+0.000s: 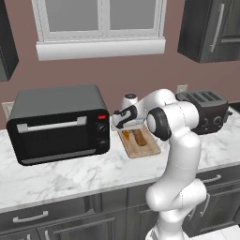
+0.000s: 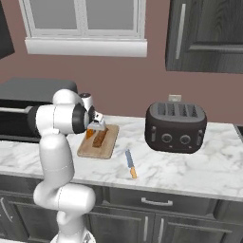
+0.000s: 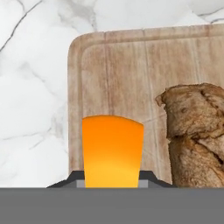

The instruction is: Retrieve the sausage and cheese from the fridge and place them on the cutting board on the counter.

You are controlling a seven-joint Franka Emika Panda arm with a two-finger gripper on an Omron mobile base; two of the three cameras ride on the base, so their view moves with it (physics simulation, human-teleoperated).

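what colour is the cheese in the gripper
Bright orange-yellow cheese, clearest in the hand view.

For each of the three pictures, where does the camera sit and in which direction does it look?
Left base view: behind the arm, on its left, looking forward and down at the counter; the white arm rises at lower right.
Right base view: behind, on its right; the arm rises at lower left.
Hand view: on the hand, looking down along the gripper at the cheese it holds over the cutting board.
All three show the cutting board.
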